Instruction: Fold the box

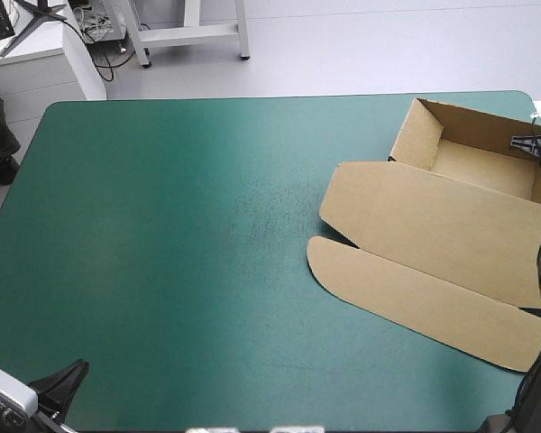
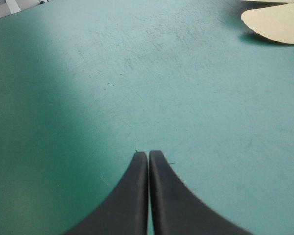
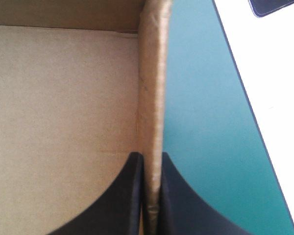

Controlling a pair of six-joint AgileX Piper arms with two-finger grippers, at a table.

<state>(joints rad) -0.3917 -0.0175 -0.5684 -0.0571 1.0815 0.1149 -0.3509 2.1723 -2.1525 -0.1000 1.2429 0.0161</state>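
We see the brown box (image 1: 451, 225) at the far right corner of the worktop (image 1: 162, 271), which lies under a teal-green cover (image 2: 88, 98). The box stands as an open tray (image 1: 478, 167) with its walls raised, close to the far edge and reaching the right edge. From the tray the lid (image 1: 415, 212) lies flat on the cover, stretching toward the near edge. Beyond the lid a long flap (image 1: 415, 298) with a rounded end lies flat too, and a dark slit parts the two at their left end.

The right gripper (image 3: 151, 159) is at the tray's side wall (image 3: 154, 88) by the worktop's right edge. Its black fingers are all but pressed together and pinch that wall between them. One finger stands inside the tray over its floor, the other outside over the cover. The wall stands upright and runs straight ahead of the gripper to the tray's corner.

The left gripper (image 2: 148, 155) is near the near left corner of the worktop, well apart from the box. Its fingers are pressed together in one pointed arch with nothing between them, over bare cover. Only the flap's rounded end shows far ahead of it and off to one side. Its tips do not touch the cover
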